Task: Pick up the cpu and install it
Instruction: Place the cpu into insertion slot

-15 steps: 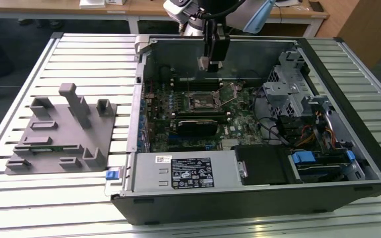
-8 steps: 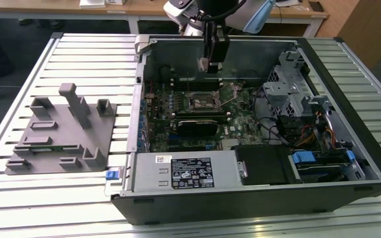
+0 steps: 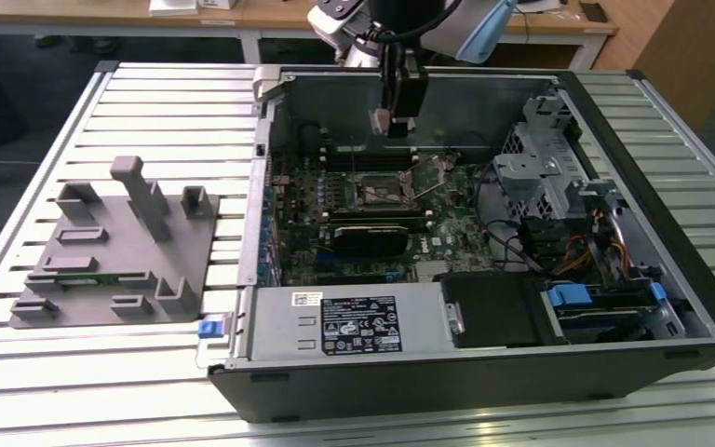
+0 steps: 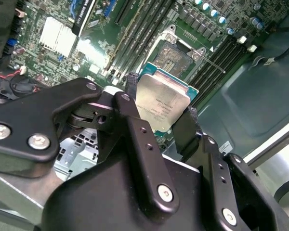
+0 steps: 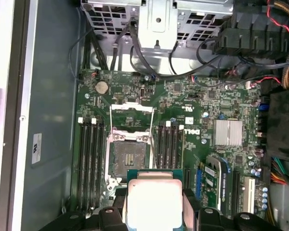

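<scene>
My black metal hand [image 4: 160,109] is clamped on the small flat square cpu with a silvery top [image 4: 159,95], fingers [image 4: 131,89] on two opposite edges. The cpu hangs in the air inside the open black computer case [image 3: 457,382], above the green motherboard [image 5: 202,103] and near the dark square socket [image 5: 129,156]. The case sits on the slatted desk [image 3: 146,102].

Robot arm [image 3: 464,28] with silver and pale blue-grey joint housings, black cable [image 3: 389,35] looping across them — beneath, a narrow black wrist column [image 3: 401,88]. The jaws are matte black metal: flat linkage bars [image 4: 139,144] with small drilled holes, pinned by round silver screws [image 4: 164,193] — rounded black casing [image 4: 111,202] behind.
</scene>
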Robot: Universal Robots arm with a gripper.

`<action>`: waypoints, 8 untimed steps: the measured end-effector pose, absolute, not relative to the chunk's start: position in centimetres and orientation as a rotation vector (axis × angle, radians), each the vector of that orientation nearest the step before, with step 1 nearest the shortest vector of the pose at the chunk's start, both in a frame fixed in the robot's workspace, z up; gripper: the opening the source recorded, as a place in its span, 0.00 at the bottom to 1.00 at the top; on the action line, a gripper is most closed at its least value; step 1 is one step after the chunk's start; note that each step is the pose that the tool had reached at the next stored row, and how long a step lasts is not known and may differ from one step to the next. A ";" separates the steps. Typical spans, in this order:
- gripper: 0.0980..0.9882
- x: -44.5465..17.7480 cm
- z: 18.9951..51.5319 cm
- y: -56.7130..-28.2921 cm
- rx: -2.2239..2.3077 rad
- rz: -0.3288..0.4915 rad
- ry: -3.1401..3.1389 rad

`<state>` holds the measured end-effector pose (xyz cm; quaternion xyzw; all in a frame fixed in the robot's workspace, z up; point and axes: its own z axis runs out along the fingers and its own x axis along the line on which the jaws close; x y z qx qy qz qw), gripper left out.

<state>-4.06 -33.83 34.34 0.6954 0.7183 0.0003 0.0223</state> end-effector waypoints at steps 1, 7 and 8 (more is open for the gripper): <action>0.50 -4.1 34.3 -33.7 2.154 0.001 2.225; 0.50 -4.0 33.8 -33.6 2.154 0.001 2.225; 0.50 -4.0 33.7 -33.5 2.154 0.001 2.225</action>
